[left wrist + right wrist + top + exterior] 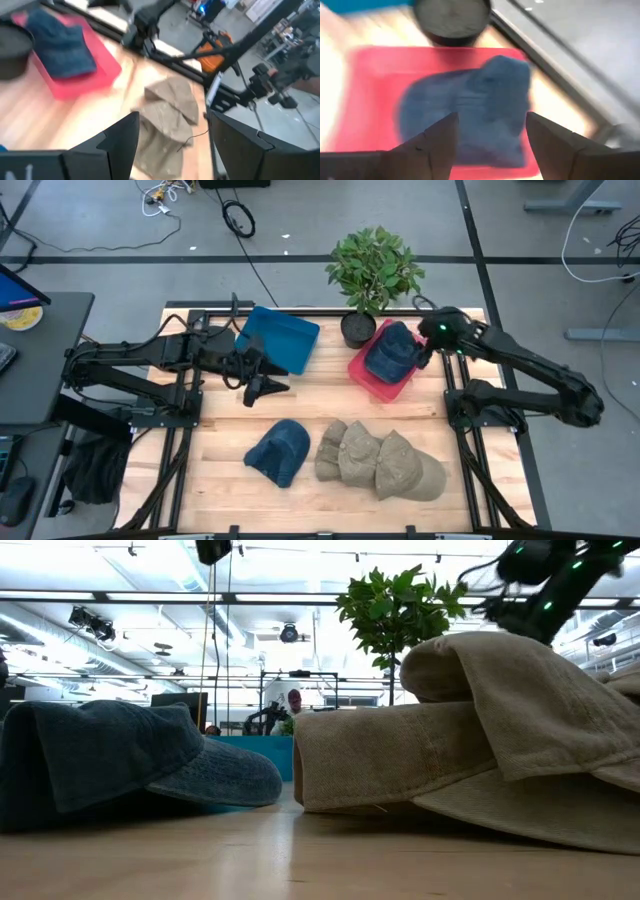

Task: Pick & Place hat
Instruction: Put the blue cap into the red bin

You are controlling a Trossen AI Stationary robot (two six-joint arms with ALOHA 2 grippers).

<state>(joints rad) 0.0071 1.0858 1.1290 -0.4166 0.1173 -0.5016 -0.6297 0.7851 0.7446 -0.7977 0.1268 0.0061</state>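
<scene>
The right gripper (487, 137), jaws open and empty, hovers over the blue hat (392, 351) in the red tray (372, 382). The left gripper (270, 387), also open, should probably take the next hat.

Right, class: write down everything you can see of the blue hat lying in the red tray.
The blue hat is a soft cap of denim-like cloth, crumpled rather than standing in shape. It lies inside the red tray, filling most of it, near the black plant pot at the table's far edge. The right gripper hangs just above it with fingers open, not touching. Only the tray touches the hat.
</scene>
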